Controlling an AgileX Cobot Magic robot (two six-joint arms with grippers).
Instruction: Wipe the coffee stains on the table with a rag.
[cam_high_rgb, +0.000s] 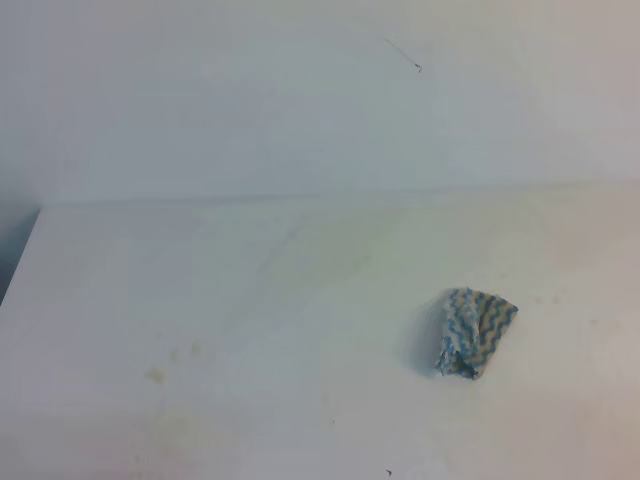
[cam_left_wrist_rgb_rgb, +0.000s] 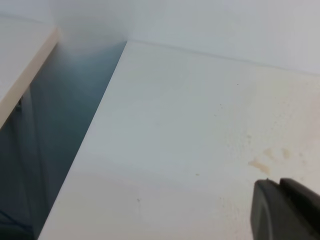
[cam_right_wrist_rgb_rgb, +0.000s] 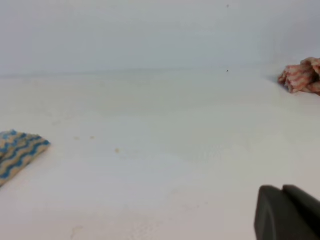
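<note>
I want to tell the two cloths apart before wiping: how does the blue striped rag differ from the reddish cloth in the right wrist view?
Colour: the rag has blue, white and yellowish zigzag stripes; the reddish cloth is pink-red with pale streaks.
Place: the rag lies at the left edge of the right wrist view; the reddish cloth sits far back at the right, near the wall.
Pose: the rag looks loosely folded; the reddish cloth is bunched up.
Both lie free on the white table, held by neither gripper.
</note>
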